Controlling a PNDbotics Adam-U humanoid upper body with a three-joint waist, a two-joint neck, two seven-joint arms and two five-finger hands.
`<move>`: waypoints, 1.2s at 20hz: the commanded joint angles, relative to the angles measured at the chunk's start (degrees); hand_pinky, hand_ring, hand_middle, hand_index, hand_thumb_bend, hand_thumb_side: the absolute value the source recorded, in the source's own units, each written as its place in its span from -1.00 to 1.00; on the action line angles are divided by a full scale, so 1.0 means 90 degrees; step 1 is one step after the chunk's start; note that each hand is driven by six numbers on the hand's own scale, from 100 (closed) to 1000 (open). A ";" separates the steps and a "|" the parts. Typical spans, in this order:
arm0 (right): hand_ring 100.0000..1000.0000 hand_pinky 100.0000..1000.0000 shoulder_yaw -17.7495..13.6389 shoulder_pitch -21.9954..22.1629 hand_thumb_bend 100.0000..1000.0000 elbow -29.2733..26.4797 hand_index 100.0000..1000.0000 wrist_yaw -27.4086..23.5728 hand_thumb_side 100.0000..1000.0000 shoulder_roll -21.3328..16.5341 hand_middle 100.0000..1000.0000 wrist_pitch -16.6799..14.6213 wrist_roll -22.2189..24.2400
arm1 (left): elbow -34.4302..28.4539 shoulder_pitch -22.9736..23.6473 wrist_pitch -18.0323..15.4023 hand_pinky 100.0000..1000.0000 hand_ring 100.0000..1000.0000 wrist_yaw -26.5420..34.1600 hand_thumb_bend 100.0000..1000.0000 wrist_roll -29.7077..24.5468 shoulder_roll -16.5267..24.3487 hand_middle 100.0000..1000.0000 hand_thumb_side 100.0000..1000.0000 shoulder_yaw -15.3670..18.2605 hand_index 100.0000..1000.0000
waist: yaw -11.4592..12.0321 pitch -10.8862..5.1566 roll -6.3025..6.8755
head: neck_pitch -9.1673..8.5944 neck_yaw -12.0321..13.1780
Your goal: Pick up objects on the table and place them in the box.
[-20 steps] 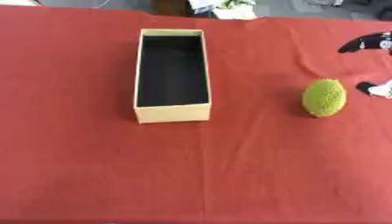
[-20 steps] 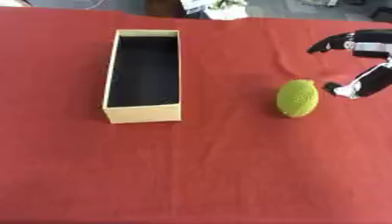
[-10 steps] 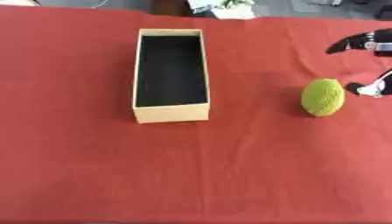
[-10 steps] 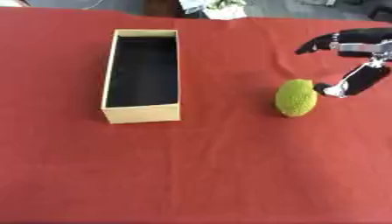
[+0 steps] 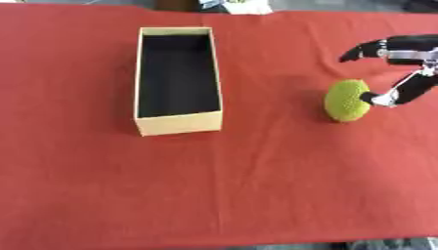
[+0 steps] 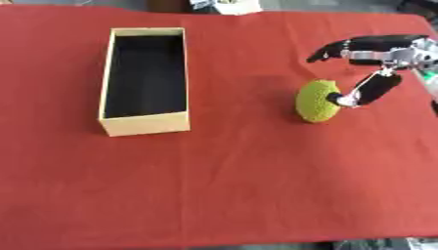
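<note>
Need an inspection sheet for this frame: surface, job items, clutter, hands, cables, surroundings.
Surface: red cloth, a few creases.
Job's things: tan open box with dark inside, nothing seen in it; green textured fruit on the cloth, right of the box and apart from it.
Clutter: nothing seen on the cloth.
Hands: right hand open at the fruit's right side, thumb tip at its surface, fingers spread above it; left hand not in view.
Cables: nothing seen.
Surroundings: blurred objects past the far edge.

text: none legible | labels/brands: none | nums/signs: none readable in either view
</note>
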 commanded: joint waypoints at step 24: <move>0.86 0.87 -0.0106 -0.0195 -0.79 0.0568 1.00 0.0794 -1.00 0.0371 0.82 0.0161 -0.0068 | -0.0096 -0.0100 -0.0001 0.09 0.63 -0.0016 -0.79 -0.0066 -0.0019 0.67 0.40 -0.0018 0.30 | 0.0055 0.0032 0.0058 | -0.0101 0.0074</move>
